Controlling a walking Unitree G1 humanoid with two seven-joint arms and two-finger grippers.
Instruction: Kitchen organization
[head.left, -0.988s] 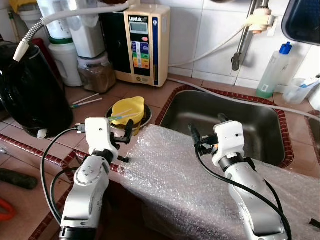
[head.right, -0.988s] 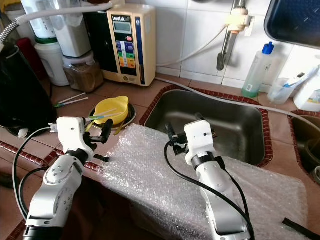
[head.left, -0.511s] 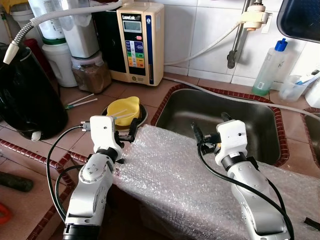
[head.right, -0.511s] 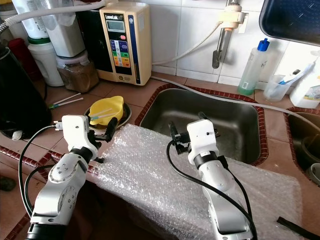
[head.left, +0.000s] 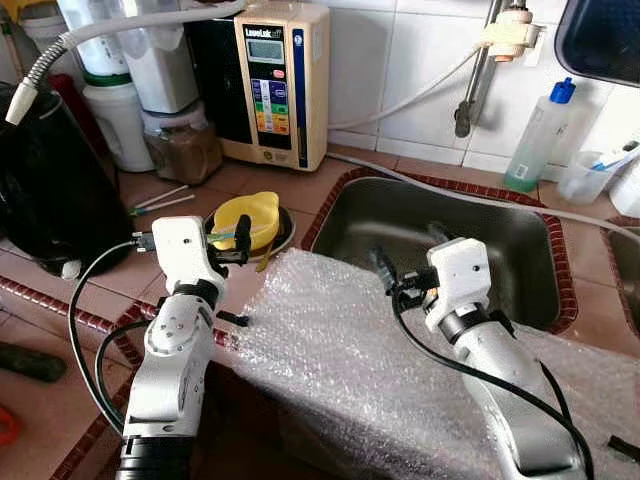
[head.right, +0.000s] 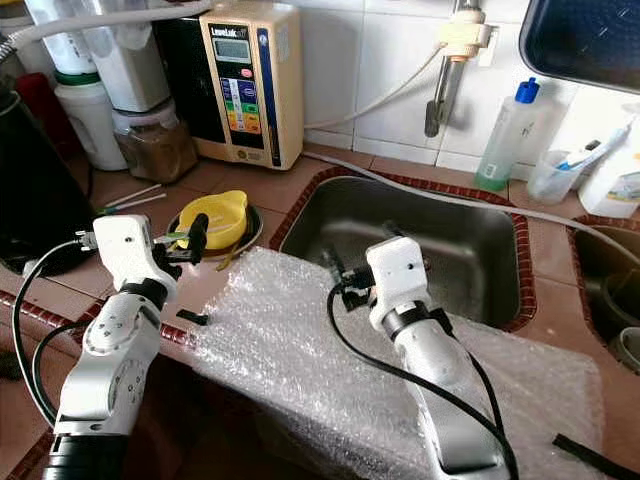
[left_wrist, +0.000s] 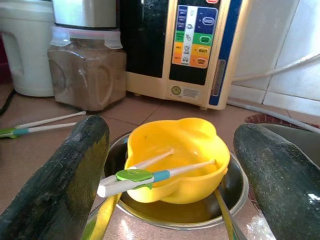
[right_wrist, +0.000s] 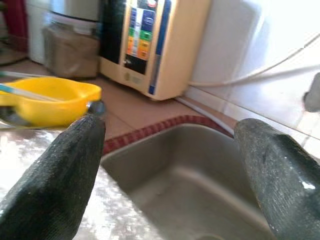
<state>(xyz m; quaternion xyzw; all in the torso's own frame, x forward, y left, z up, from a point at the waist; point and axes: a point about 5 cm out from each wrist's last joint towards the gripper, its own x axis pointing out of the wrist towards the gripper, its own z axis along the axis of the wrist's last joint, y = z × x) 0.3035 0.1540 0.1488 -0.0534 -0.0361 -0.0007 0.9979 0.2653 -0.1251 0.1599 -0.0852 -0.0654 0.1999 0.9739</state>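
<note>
Head views: my left gripper (head.left: 238, 268) hovers spread wide just before the yellow bowl (head.left: 252, 217) in its metal dish (head.right: 252, 237) left of the sink (head.left: 500, 250); my right gripper (head.left: 392, 265) hangs over bubble wrap (head.left: 340, 350). Left wrist: fingers (left_wrist: 65, 180) wide, framing the bowl holding two joined white sticks (left_wrist: 150, 174). Right wrist: fingers (right_wrist: 55, 180) wide over the sink.

Home kitchen. Evidence: steel sink (head.left: 450, 225) set in a red-tiled counter (head.left: 290, 185), white tiled wall (head.left: 400, 60), water filter unit (head.left: 272, 80), soap bottle (head.left: 537, 135), food jar (head.left: 182, 148).
</note>
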